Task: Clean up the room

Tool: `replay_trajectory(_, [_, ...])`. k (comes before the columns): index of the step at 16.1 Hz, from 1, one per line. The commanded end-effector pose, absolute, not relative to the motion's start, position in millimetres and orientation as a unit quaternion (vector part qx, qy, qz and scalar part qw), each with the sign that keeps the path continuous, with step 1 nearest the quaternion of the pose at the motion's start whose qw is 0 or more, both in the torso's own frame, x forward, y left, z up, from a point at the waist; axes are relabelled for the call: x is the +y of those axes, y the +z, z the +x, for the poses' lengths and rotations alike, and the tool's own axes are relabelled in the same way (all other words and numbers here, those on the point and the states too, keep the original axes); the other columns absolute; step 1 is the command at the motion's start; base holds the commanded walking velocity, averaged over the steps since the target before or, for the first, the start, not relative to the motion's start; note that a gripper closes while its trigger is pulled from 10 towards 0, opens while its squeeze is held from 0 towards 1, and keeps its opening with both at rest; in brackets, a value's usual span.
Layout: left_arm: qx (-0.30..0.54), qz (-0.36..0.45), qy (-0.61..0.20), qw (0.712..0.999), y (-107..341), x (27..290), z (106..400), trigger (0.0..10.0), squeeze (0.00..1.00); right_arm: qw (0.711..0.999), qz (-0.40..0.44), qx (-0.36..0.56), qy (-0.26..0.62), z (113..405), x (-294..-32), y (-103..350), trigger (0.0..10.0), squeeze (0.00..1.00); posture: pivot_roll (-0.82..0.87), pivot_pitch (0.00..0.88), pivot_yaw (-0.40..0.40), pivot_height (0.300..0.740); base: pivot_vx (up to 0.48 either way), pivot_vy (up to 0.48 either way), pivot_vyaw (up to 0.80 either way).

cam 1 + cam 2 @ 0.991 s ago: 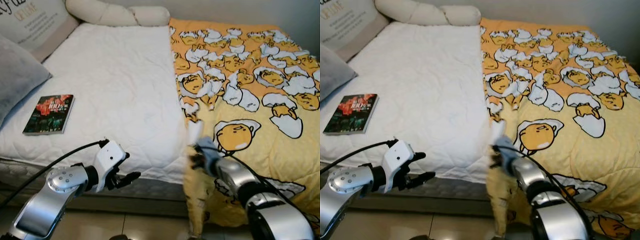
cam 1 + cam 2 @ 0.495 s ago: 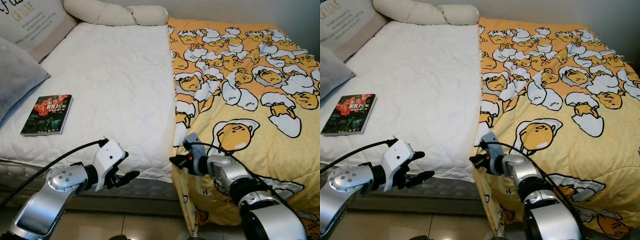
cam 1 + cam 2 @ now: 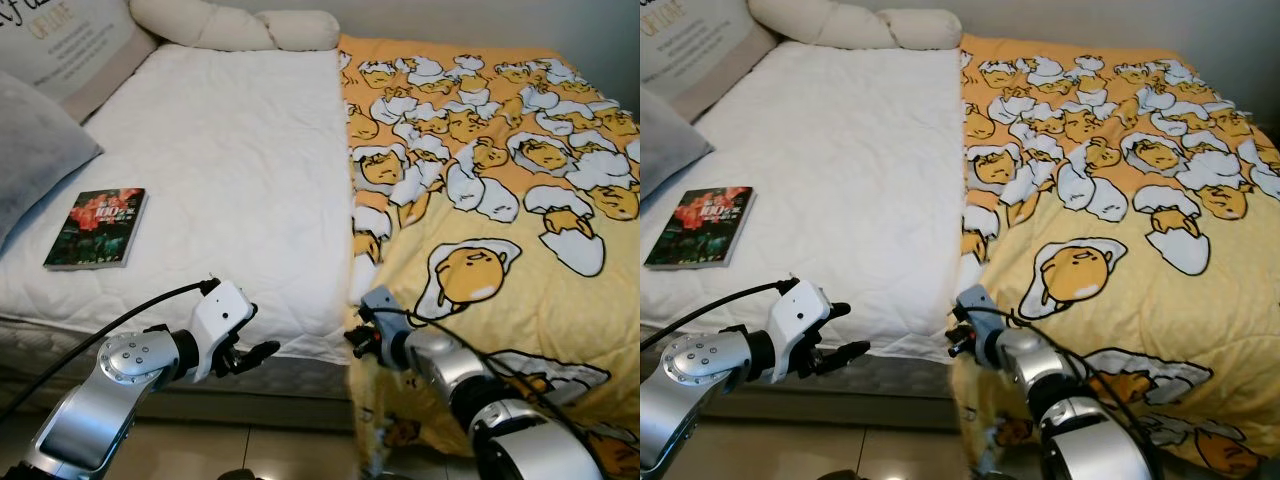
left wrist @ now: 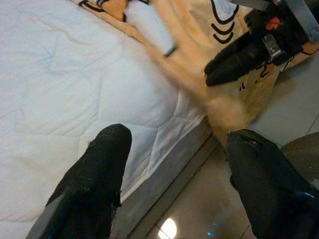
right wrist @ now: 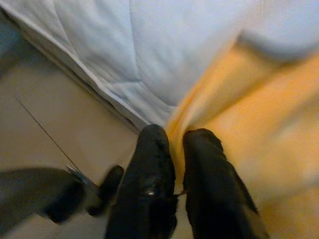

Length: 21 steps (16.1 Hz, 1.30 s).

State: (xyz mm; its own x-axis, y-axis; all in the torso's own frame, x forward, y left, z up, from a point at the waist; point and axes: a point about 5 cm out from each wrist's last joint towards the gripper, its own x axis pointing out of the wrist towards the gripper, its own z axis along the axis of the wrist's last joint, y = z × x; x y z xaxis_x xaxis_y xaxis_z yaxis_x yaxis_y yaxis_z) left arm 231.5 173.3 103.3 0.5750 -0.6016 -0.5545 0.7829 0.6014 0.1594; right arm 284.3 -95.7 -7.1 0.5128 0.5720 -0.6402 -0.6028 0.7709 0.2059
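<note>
- Left eye view: a bed [image 3: 230, 170] with a white quilted cover took up most of the scene; a yellow egg-print blanket [image 3: 500, 200] covered its right half and hung over the front edge.
- Right gripper [image 3: 352, 338] sat at the bed's front edge, at the blanket's left border. Right wrist view showed the two black fingers [image 5: 149, 179] pinched together on the yellow blanket edge, w/ only a thin gap between them, so it was grasping the blanket.
- Blanket's left border ran roughly straight from the pillows down to the front edge; the corner near the right gripper looked bunched and blurred.
- Left gripper [image 3: 252, 352] hovered in front of the bed's front edge, left of the right gripper, apart from it. Left wrist view showed its fingers [image 4: 94, 174] spread wide w/ nothing between them: released.
- A book [image 3: 97, 229] w/ a dark, red-toned cover lay flat on the white cover near the bed's left side, well apart from the blanket.
- A grey pillow [image 3: 35, 150] lay at far left, just beside the book; a printed cushion [image 3: 70, 45] and a cream bolster [image 3: 235, 25] lay along the head of the bed.
- Tiled floor [image 3: 250, 450] showed below the bed.
</note>
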Motion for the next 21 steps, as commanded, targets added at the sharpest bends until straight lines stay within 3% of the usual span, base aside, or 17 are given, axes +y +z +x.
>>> replay_trajectory(1, [0.222, 0.205, -0.400, 0.865, 106, 172, 234, 10.0, 0.00, 0.870, 0.001, 0.349, 0.348, 284, -92, -5, 10.0, 1.00, 0.05, 0.000, -0.036, 0.740, 0.000, 0.000, 0.00])
replay_trajectory(3, [0.225, 0.209, -0.395, 0.866, 105, 173, 234, 10.0, 0.00, 0.850, 0.007, 0.337, 0.405, 279, -87, -2, 10.0, 1.00, 0.05, 0.000, -0.036, 0.740, 0.000, 0.000, 0.00])
replay_trajectory(5, [0.225, 0.214, -0.376, 0.873, 103, 177, 237, 10.0, 0.00, 0.856, 0.054, 0.296, 0.420, 283, -87, 8, 10.0, 1.00, 0.04, 0.000, -0.036, 0.740, 0.000, 0.000, 0.00])
replay_trajectory(8, [0.214, 0.200, -0.342, 0.893, 102, 180, 239, 10.0, 0.00, 0.893, 0.051, 0.259, 0.366, 285, -113, 14, 10.0, 1.00, 0.03, 0.000, -0.041, 0.740, 0.000, 0.000, 0.00])
replay_trajectory(11, [0.158, 0.090, -0.169, 0.969, 102, 190, 249, 10.0, 0.00, 0.952, 0.045, 0.182, 0.240, 282, -145, 27, 10.0, 1.00, 0.00, 0.000, -0.031, 0.740, 0.000, 0.000, 0.00])
replay_trajectory(12, [0.142, 0.082, -0.118, 0.979, 100, 192, 248, 10.0, 0.00, 0.972, 0.041, 0.145, 0.181, 281, -153, 37, 10.0, 1.00, -0.01, 0.000, -0.036, 0.740, 0.000, 0.000, 0.00])
replay_trajectory(17, [0.120, 0.075, -0.079, 0.987, 104, 184, 249, 10.0, 0.00, 0.992, 0.084, 0.074, 0.062, 270, -161, 59, 10.0, 1.00, 0.00, 0.000, -0.046, 0.740, 0.000, -0.307, 0.00])
replay_trajectory(21, [0.109, 0.087, -0.060, 0.988, 109, 191, 254, 10.0, 0.00, 0.994, 0.065, 0.080, 0.039, 261, -167, 54, 10.0, 1.00, 0.01, 0.000, -0.047, 0.740, 0.000, -0.401, 0.00])
